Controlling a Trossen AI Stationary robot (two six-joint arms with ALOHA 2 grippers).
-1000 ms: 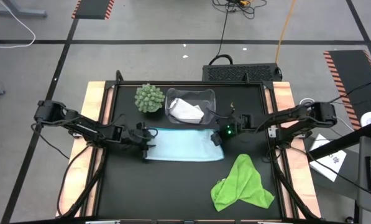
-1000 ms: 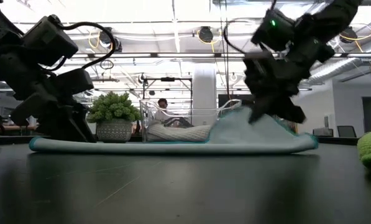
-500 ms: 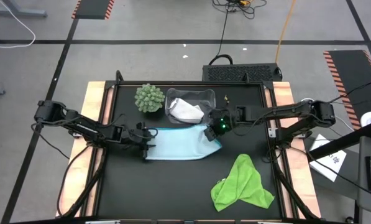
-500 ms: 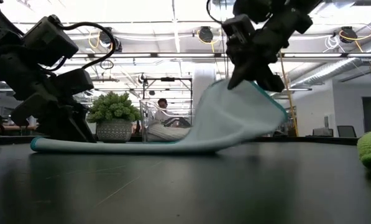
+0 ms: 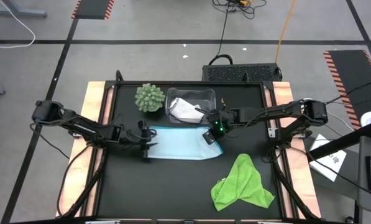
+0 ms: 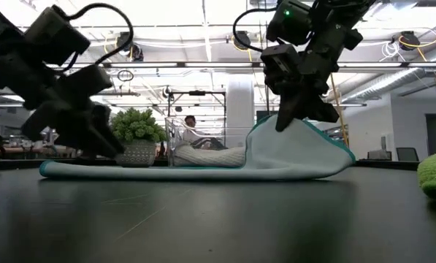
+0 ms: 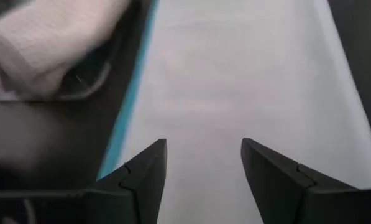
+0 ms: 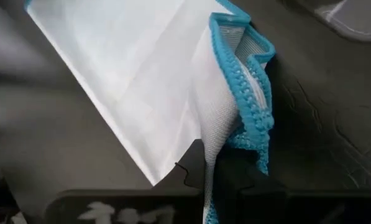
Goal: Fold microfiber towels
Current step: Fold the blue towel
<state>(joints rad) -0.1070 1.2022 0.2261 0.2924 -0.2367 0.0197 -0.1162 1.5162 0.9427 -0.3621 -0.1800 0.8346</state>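
The light blue towel [image 5: 180, 144] lies mid-surface, its long axis running left to right between the two arms. The right gripper [image 5: 211, 135], fingers clamped on the towel's right end, holds that end raised and curled over toward the left. The left gripper [image 5: 146, 144] hovers at the towel's left end, fingers apart. The lime green towel [image 5: 243, 184] lies crumpled near the front right.

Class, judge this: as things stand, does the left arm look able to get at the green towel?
Probably yes: the left end effector is open, and bare table lies between it and the green towel.
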